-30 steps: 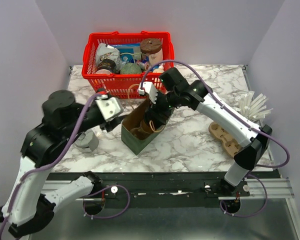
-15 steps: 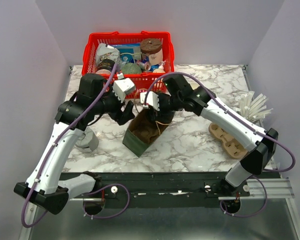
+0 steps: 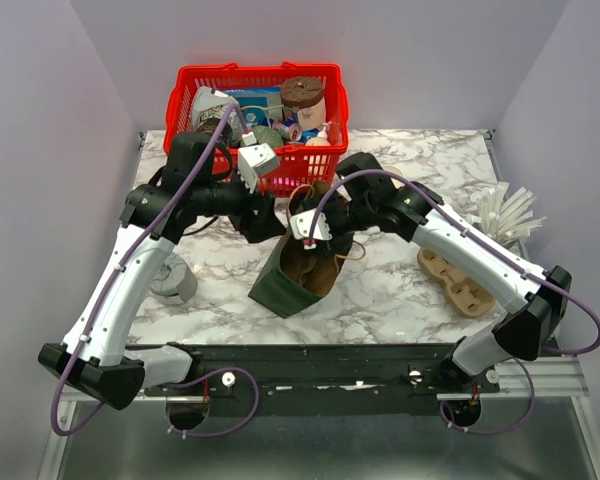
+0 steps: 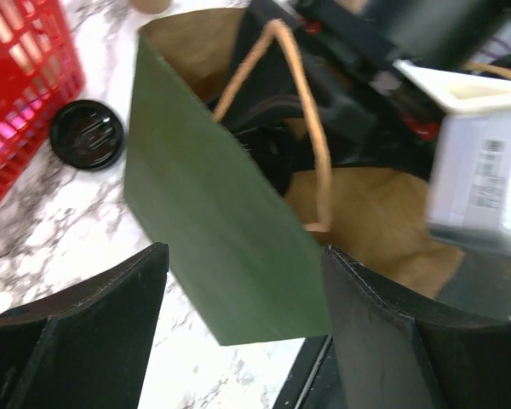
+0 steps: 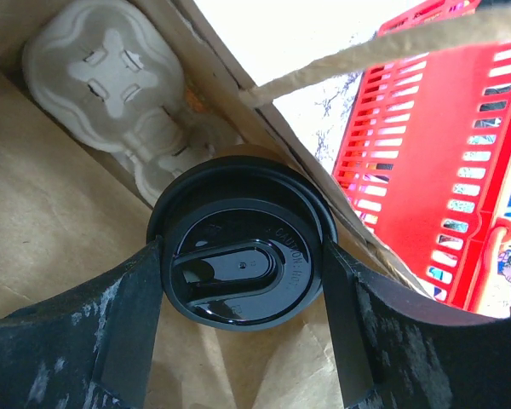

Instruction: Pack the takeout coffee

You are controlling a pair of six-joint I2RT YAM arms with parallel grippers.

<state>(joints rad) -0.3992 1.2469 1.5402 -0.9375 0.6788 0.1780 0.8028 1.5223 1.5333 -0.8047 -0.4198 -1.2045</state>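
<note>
Inside the green paper bag (image 3: 285, 290), the right gripper (image 5: 243, 260) pinches the black-lidded takeout coffee (image 5: 238, 223) by its sides, beside a pulp carrier (image 5: 111, 77) lying deeper in the bag. The left gripper (image 4: 243, 268) stands spread, with the bag's wall beyond its fingertips.

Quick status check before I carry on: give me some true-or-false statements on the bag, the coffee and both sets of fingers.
1. The right fingers hold the black-lidded takeout coffee inside the green bag. True.
2. The left fingers are clamped on the bag's handle. False: they are open, gripping nothing.
3. A pulp carrier lies in the bag. True.
4. The red basket is empty. False: it holds several items, including a brown-lidded cup.
</note>
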